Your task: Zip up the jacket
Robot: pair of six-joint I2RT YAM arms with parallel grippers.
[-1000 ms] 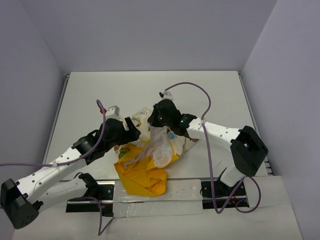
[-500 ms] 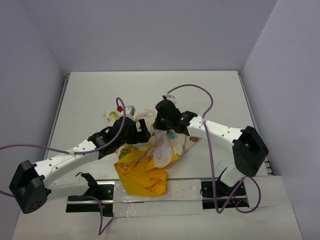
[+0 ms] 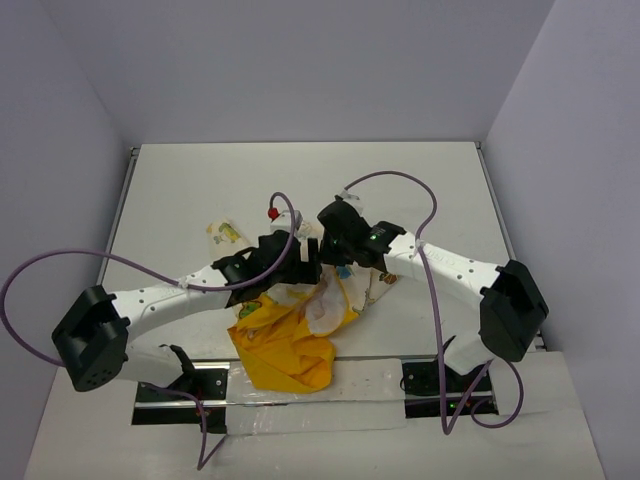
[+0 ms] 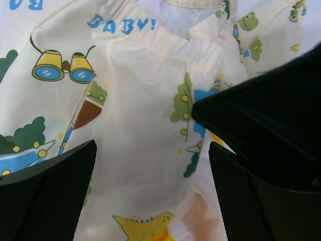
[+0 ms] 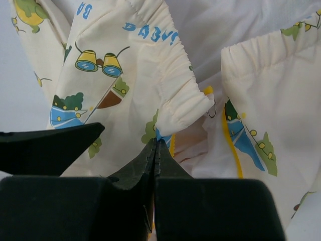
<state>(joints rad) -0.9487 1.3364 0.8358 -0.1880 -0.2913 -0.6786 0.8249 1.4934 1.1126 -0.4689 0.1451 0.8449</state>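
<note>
The jacket (image 3: 300, 320) lies crumpled at the near middle of the table, cream printed cloth on top and yellow lining (image 3: 285, 355) spilling toward the front. One printed part (image 3: 224, 232) pokes out at the left. My right gripper (image 3: 335, 243) is shut, its tips pinching an edge of the cream cloth (image 5: 185, 100) in the right wrist view (image 5: 158, 144). My left gripper (image 3: 305, 256) is open right beside it, its jaws spread over printed cloth (image 4: 140, 125) with nothing between them (image 4: 153, 150). The right gripper's black tip (image 4: 261, 115) reaches into the left wrist view.
The white table (image 3: 200, 180) ends at a metal rail (image 3: 300, 385) in front, where both arm bases stand. Grey walls close in on the left, back and right. Purple cables (image 3: 400, 185) loop above both arms.
My left arm has swung right and forward until its gripper sits against the right gripper over the jacket. The right gripper shifted slightly right, still pinching cloth.
</note>
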